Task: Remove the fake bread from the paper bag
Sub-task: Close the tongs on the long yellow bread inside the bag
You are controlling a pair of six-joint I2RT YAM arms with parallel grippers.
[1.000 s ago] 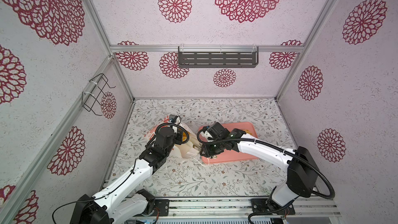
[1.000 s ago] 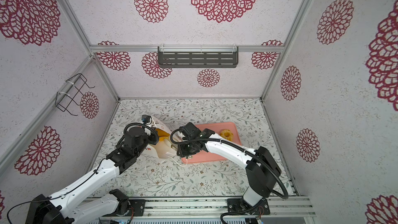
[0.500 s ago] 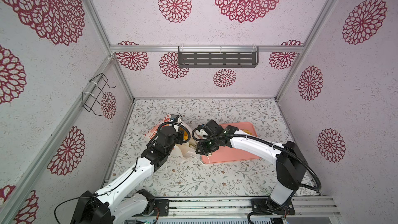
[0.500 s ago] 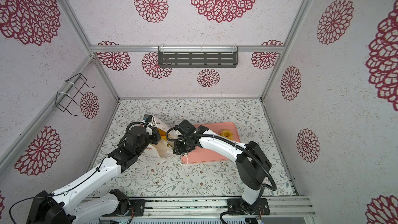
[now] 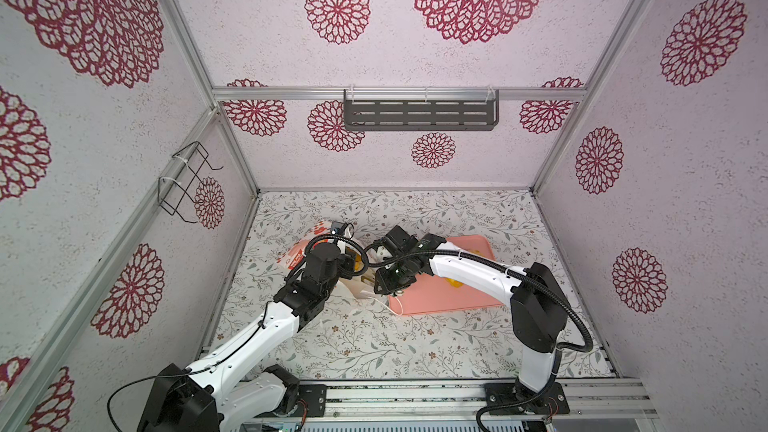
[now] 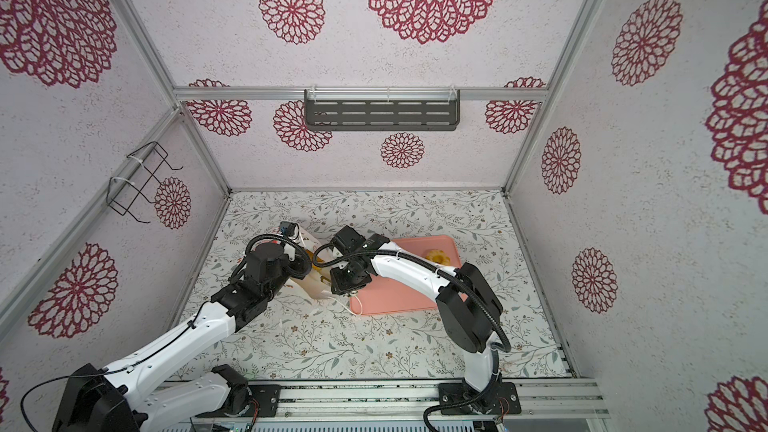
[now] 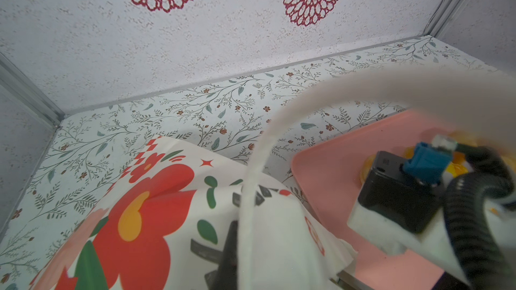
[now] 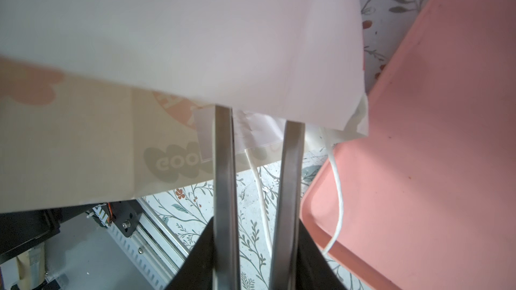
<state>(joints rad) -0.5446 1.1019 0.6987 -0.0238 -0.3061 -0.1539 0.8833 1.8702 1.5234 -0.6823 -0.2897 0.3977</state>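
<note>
Two pincers work here, the left pincer (image 7: 229, 249) and the right pincer (image 8: 258, 124). There is one paper bag (image 5: 297, 259) at both pincers and one pink tray (image 5: 440, 305) just beside the right pincer. At least two fake breads, one ring-shaped, lie on it, beyond that pincer. Any breads inside the bag cannot be counted.

Setting: robot test cell, a lab rig rather than a lived-in room. Evidence: aluminium frame (image 5: 291, 93) boxing wallpapered panels (image 5: 270, 35); left arm (image 5: 249, 334) and right arm (image 5: 469, 270) bolted to a slotted base rail (image 5: 415, 398); printed floral tabletop (image 5: 395, 342); shelf (image 5: 419, 115) and wire rack (image 5: 187, 180) zip-tied to the frame
</note>
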